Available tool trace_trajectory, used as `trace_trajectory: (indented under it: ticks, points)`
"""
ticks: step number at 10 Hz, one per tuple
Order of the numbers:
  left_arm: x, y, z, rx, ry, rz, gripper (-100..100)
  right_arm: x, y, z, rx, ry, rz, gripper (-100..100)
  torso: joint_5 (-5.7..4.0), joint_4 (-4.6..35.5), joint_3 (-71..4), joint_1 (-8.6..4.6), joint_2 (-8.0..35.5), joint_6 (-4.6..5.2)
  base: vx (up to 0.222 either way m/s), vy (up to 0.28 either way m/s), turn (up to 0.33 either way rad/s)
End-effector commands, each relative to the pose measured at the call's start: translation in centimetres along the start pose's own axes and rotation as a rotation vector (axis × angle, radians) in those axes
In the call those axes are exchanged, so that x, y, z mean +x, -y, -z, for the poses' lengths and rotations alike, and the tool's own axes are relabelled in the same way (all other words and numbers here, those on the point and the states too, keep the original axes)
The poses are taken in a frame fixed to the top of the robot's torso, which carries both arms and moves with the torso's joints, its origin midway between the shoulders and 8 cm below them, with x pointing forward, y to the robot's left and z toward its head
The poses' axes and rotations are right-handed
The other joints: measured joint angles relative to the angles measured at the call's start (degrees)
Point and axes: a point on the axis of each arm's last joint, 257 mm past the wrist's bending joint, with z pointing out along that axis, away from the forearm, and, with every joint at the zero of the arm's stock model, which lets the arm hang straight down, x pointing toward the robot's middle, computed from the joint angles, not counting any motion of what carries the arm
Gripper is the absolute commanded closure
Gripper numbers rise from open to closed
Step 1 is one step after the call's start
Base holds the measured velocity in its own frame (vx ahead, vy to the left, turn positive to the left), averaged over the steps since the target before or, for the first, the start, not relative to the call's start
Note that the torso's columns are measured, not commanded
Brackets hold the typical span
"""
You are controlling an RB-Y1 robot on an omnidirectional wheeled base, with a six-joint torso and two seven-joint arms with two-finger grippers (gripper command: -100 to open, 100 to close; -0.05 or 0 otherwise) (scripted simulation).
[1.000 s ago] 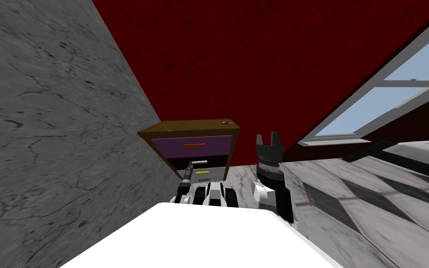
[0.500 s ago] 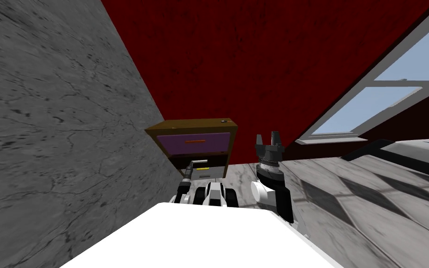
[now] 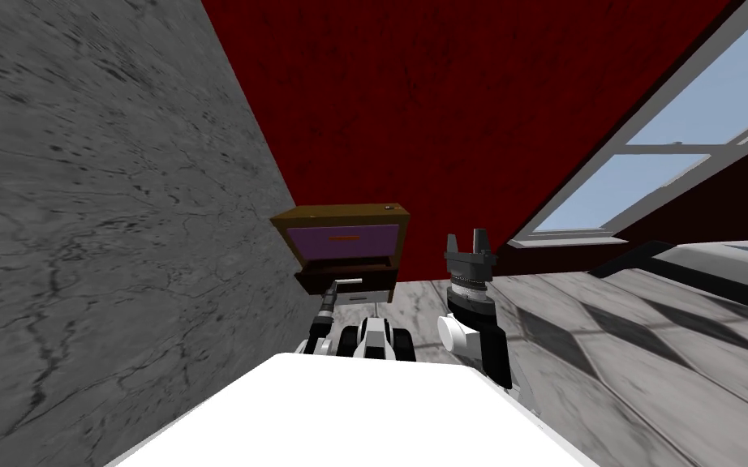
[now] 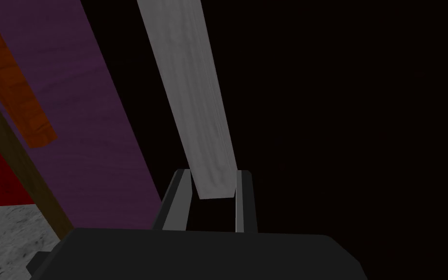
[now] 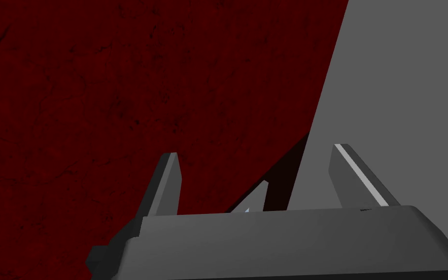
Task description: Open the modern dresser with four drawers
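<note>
Dresser (image 3: 340, 213) and left gripper (image 4: 213, 172) meet at the point closest to me: the gripper's two fingers (image 4: 245, 199) are pressed onto the sides of a grey bar handle (image 4: 194, 97), pinching its end between them just above the dark gripper body. In the head view that handle shows as a short pale bar on the second drawer (image 3: 311, 281) from the top, whose dark front juts forward of the drawer above it. Just under it lies a light grey drawer front (image 3: 358, 298). Off to the right, my right gripper (image 3: 466, 237) is held up beside the dresser and apart from it, touching nothing; its fingers (image 5: 167, 180) stand spread wide. Past the held handle comes the top drawer (image 3: 372, 241), with a purple front and an orange handle (image 3: 342, 237) across its middle. The left wrist view shows the same purple panel and orange strip just beside the grey bar, with the brown frame edge beyond them. The dresser itself is a brown case standing on the grey marbled floor (image 3: 608, 349), tucked into a corner. Its back is to a dark red wall (image 3: 445, 105) and its left side is close by a grey veined wall (image 3: 121, 203). Farther along the red wall, well to the right, a white-framed window (image 3: 648, 170) shows pale blue.
</note>
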Motion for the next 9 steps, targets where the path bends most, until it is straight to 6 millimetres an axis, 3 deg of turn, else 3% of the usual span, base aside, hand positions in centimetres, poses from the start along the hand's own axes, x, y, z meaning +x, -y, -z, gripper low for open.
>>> trace_trajectory:
  ticks: [1, 2, 9]
  points:
    - [0.2, -0.8, 0.7, -0.028, -0.007, -0.002, 100, 0.0, 0.0, 0.0, 0.000, 0.000, 0.000, 0, 0.01, 0.0, 0.0, 0.11, 0.0, 0.01, -0.224, -0.001, 0.006]
    - [0.1, 0.3, -0.8, -0.007, -0.009, 0.000, -100, 0.0, 0.0, 0.0, 0.000, 0.000, 0.000, 0, 0.03, 0.0, 0.0, 0.22, 0.0, -0.04, -0.144, -0.010, 0.020]
    - [-0.2, 3.0, -6.6, -0.003, -0.026, -0.002, -100, 0.0, 0.0, 0.0, 0.000, 0.000, 0.000, 0, -0.14, 0.3, 0.1, -0.07, 0.2, 0.02, -0.054, -0.011, 0.024]
